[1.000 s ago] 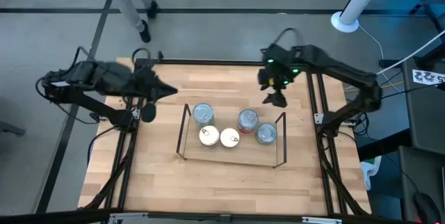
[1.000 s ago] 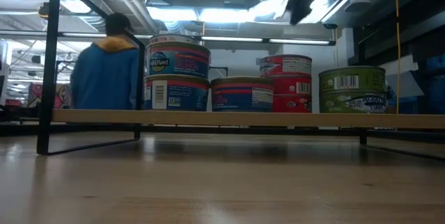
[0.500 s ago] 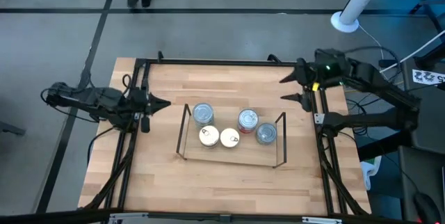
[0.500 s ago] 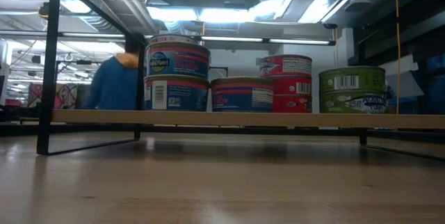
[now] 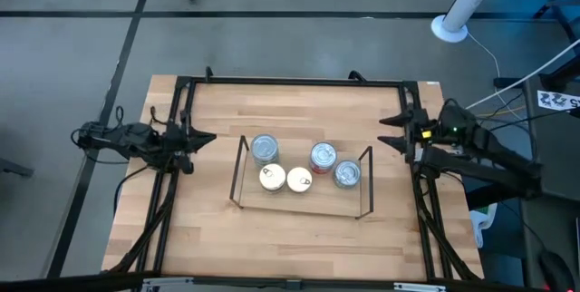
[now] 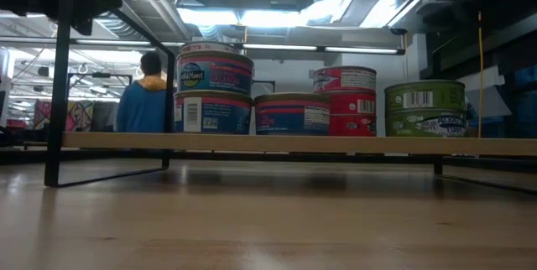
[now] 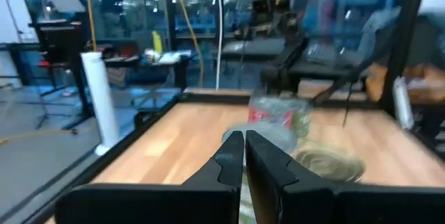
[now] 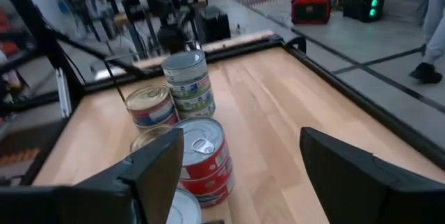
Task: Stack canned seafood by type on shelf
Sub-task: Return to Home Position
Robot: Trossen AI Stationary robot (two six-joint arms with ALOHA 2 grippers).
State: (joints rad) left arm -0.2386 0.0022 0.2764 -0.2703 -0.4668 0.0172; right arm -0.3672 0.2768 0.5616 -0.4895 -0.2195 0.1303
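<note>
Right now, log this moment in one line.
left gripper: shut, empty, left of shelf | right gripper: open, empty, right of shelf | cans: stacked on shelf

**Bright metal on pale wood**

The tins (image 5: 265, 148) are gleaming with bare metal lids, their side labels (image 6: 214, 75) looking glossy. The shelf (image 5: 308, 203) is showing smooth, matt light wood between thin black wire uprights (image 5: 238, 172). The tabletop (image 5: 272, 247) is showing grained wood.

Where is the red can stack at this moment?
On the shelf, right of centre in the high view. In the low view the red stack stands between a blue can and the green stack.
</note>
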